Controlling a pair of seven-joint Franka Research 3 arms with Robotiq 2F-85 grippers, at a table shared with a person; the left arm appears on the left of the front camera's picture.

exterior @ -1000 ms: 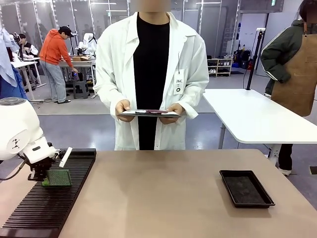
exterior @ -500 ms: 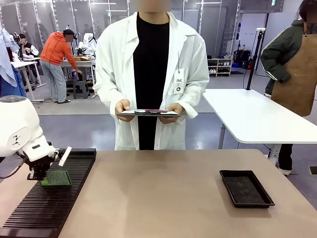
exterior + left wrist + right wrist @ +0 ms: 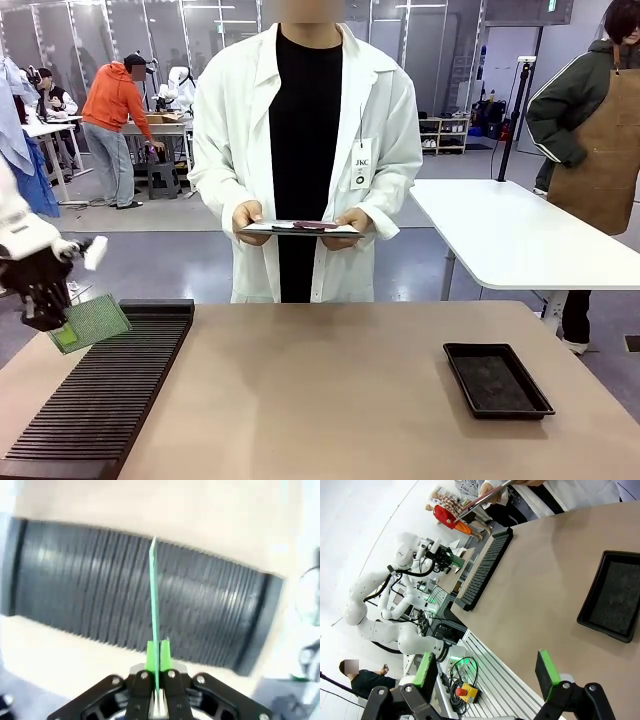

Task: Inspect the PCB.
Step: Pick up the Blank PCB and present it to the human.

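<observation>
— How was the left arm posed?

— It showed at the far left of the front view, raised off the table (image 3: 330, 400). The left gripper (image 3: 52, 320) hung above the left side of the black slotted rack (image 3: 110, 395). Its jaws were clamped tight on the PCB (image 3: 92, 322), which was clear of the rack and tilted, its speckled face turned up toward the camera.

— And from the wrist?

— The green pads (image 3: 150, 654) pinched the PCB's near end. The PCB stood edge-on as a thin green strip reaching out over the rack's slots. That picture was blurred, so the slots could not be told apart cleanly.

— The right arm?

— The right gripper (image 3: 486, 672) was spread wide with nothing between its fingers. It was aimed at the table's edge on the robot's side, with the shallow black tray (image 3: 615, 600) farther in on the tabletop.

— Anything cut off?

— The front picture's left edge cut off most of the left arm. The tray's far end ran off the side of the right wrist picture.

— Room to move?

— Open tabletop lay between the rack and the tray. The person (image 3: 305, 150) stood at the far side with both hands holding a clipboard (image 3: 300, 228) level, back from the table edge and well apart from the left gripper.
</observation>
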